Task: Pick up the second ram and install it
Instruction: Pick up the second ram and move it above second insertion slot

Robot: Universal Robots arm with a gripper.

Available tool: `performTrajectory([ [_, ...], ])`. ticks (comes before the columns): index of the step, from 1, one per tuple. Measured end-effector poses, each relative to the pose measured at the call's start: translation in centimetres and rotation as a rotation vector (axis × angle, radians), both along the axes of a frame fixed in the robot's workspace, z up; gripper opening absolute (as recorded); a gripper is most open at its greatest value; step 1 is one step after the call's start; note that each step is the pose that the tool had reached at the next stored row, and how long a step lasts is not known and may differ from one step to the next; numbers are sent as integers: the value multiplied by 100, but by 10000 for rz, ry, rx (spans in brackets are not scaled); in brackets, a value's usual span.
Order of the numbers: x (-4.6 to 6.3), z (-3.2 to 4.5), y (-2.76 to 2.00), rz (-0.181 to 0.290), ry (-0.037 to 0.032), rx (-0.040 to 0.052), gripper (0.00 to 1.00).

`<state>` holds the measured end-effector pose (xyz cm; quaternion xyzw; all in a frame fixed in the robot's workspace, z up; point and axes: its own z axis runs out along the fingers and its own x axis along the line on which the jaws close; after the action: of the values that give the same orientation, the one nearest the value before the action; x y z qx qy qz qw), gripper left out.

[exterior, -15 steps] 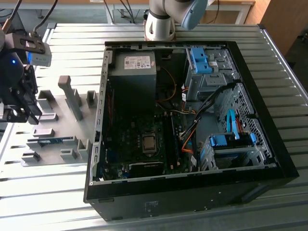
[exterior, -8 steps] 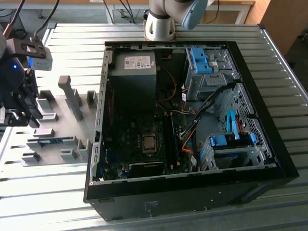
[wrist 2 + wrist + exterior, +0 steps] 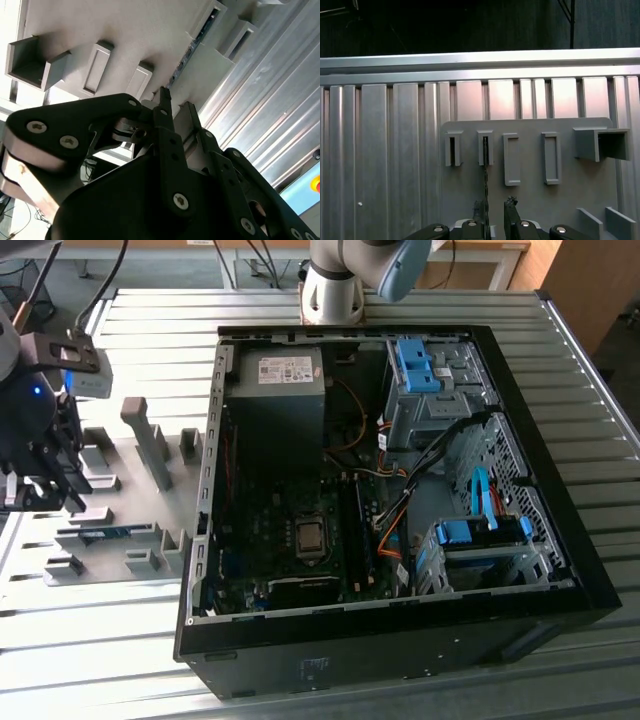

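Hovering at the exterior view's far left, the gripper (image 3: 40,485) hangs over the grey holder plate (image 3: 110,455) with its fingers (image 3: 510,204) parted and nothing clamped. The second ram (image 3: 105,533) sits in the frame's lower left, standing on edge in a narrow slot of that plate. The slot probably keeps its thin upper edge free for a pinch. In the first wrist view the stick (image 3: 485,170) runs in line with the gap between the fingers. The open computer case (image 3: 400,640) lies to the exterior view's right.
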<state>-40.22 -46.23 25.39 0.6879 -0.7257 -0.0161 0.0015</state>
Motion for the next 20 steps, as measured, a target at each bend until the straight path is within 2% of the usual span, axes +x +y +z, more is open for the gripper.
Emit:
performTrajectory([
  [10,-2,-179,-34,30,-2,0,30],
  [20,-1,-198,-34,31,-4,2,30],
])
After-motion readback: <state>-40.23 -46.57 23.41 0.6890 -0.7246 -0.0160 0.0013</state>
